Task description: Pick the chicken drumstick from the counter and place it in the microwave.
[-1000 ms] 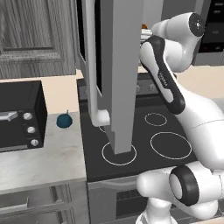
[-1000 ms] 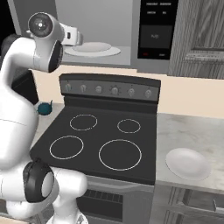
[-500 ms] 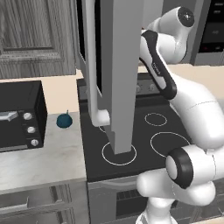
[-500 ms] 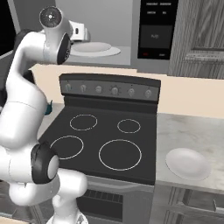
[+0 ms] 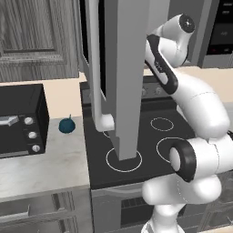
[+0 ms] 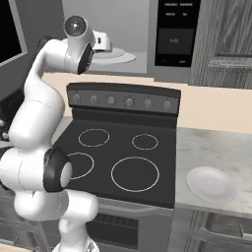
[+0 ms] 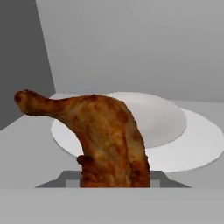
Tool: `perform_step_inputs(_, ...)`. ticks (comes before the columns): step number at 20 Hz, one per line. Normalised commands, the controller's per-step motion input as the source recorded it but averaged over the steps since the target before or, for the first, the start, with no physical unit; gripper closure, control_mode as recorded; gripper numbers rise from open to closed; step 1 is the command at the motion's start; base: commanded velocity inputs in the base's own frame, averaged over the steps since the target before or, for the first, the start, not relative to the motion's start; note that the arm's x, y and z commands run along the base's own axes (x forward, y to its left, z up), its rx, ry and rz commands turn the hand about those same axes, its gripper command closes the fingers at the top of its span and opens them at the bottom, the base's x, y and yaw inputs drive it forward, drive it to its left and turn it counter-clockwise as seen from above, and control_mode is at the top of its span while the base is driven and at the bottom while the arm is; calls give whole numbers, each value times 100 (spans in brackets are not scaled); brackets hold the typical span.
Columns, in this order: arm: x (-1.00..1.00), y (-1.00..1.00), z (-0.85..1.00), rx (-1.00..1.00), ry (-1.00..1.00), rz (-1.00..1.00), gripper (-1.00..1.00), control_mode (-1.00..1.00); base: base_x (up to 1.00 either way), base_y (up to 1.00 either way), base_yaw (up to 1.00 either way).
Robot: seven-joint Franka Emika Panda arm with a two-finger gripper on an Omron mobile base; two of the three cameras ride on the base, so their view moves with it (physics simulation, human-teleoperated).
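Holding the drumstick [image 7: 109,140] clamped in my gripper [image 6: 101,41] inside the microwave [image 6: 129,29], above its tray [image 7: 175,131].
Open door [image 5: 129,77] hangs over the stove [image 6: 118,157]; bone end points upper left in hand view.

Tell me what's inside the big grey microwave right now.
Inside the big grey microwave sits a round white tray. The orange-brown chicken drumstick is inside too, gripped above the tray's near side. It covers that part of the tray, and the gripper's fingertips.
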Motion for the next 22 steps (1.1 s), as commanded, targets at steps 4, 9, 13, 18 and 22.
perform_step_inputs(4, 62, 0, -1, 0, 3, 0, 100, -100, 0, 0, 0)
perform_step_inputs(9, 57, 0, -6, -2, 12, 0, 100, -100, 0, 0, 0)
perform_step_inputs(13, 31, 0, -18, -1, 10, 0, 100, -100, 0, 0, 0)
perform_step_inputs(18, 11, 0, -20, -1, 4, 0, 100, -100, 0, 0, 0)
perform_step_inputs(22, 4, 0, -28, 0, 1, 0, 100, -100, 0, 0, 0)
